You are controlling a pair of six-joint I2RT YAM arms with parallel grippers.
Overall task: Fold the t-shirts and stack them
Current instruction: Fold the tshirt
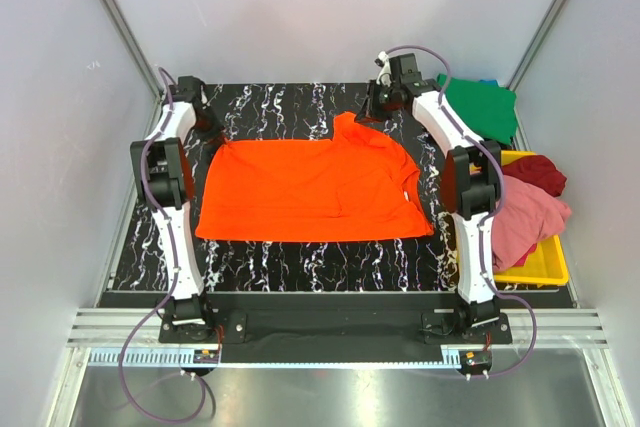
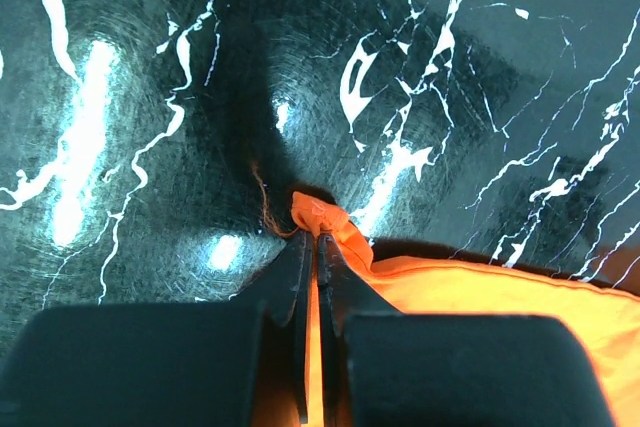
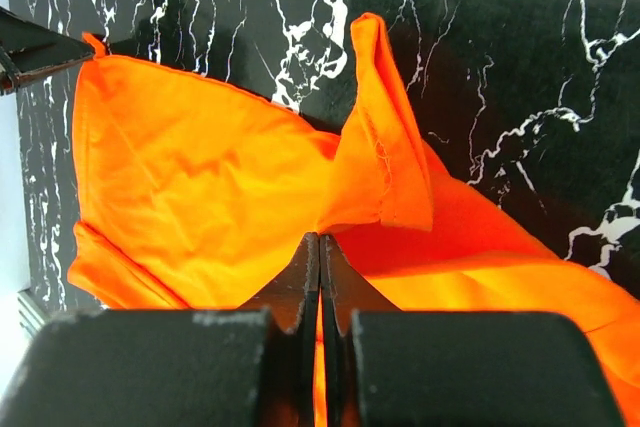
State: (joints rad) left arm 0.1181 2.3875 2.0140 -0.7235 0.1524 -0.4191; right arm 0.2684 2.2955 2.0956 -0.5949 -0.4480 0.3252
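Top external view: I see my left end effector (image 1: pixel 207 125) clamped on the far-left corner of the orange t-shirt (image 1: pixel 310 192), which lies spread flat on the bench (image 1: pixel 280 107); my right end effector (image 1: pixel 372 107) is pinched shut on its raised far edge; a green t-shirt (image 1: pixel 480 107) lies further right

Top view: bright, even overhead light. White walls (image 1: pixel 50 147) washed pale, shadows short and soft. Orange t-shirt (image 1: pixel 310 192) heavily saturated, folds hard to read. Left wrist view: glossy table (image 2: pixel 500 97) throws blurred white glare patches, with a dark shadow ahead of the jaws. Both wrist views: jaws near-black and soft-focused at the bottom. Fabric in the right view is sharp, its creases lightly shadowed.
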